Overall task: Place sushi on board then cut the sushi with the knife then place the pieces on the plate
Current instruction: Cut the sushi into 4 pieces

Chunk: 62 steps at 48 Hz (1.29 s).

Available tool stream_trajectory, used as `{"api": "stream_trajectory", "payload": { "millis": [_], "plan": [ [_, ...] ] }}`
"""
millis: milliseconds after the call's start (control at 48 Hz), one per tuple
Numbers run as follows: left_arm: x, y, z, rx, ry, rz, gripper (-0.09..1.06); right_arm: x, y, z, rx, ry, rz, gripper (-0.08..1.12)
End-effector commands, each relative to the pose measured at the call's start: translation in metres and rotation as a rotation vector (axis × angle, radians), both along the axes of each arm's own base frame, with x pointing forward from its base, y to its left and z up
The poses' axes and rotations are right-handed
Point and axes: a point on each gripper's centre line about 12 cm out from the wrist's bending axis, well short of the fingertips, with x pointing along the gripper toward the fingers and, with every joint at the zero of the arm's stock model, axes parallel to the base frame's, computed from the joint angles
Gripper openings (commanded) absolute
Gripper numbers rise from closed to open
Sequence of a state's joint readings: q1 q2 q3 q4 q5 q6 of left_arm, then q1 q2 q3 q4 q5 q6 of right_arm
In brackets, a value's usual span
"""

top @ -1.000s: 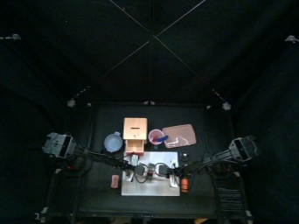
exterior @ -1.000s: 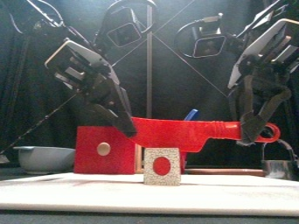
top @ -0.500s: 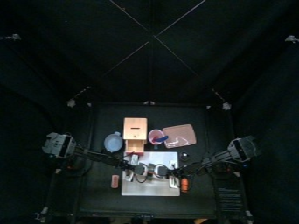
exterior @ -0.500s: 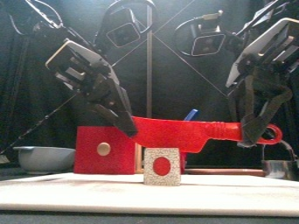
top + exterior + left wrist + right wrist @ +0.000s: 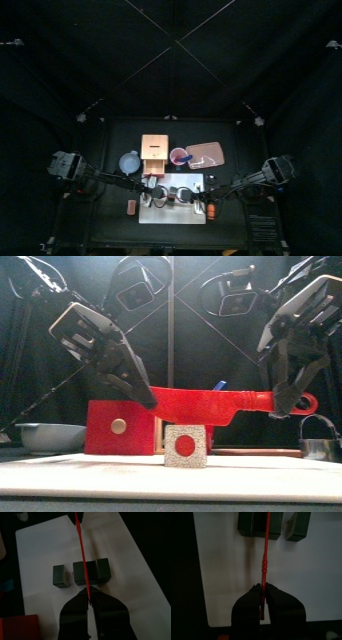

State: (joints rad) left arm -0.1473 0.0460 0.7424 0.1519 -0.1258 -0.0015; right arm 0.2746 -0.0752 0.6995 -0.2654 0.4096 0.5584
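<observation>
Booth dim throughout; black curtains (image 5: 171, 60) absorb the light. White cutting board (image 5: 181, 214) is the brightest surface; wrist views darker.

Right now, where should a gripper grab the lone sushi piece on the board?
Come from straight above and close on the lone piece, across its two dark flat sides that face bare board. The gap toward the other two pieces looks too narrow for a jaw. The left gripper and right gripper both hold the knife, so one must let go first.
</observation>
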Motion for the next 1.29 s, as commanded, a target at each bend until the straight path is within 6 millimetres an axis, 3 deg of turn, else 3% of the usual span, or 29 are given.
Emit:
{"api": "stream_trajectory", "payload": {
  "millis": [21, 771, 1021, 1292],
  "plan": [
    [0.005, 0.004, 0.017, -0.028, -0.084, 0.019, 0.38, 0.011, 0.001, 0.023, 0.014, -0.075, 0.005, 0.38],
    [0.005, 0.005, -0.002, -0.036, -0.038, 0.035, 0.38, 0.014, 0.002, 0.010, 0.010, -0.042, 0.002, 0.38],
    [0.007, 0.003, -0.016, -0.057, -0.013, 0.054, 0.38, 0.014, 0.005, -0.005, 0.010, -0.008, 0.000, 0.38],
    [0.009, -0.012, -0.031, -0.105, 0.005, 0.072, 0.38, 0.021, 0.009, -0.017, 0.034, 0.000, -0.006, 0.38]
  ]
}}
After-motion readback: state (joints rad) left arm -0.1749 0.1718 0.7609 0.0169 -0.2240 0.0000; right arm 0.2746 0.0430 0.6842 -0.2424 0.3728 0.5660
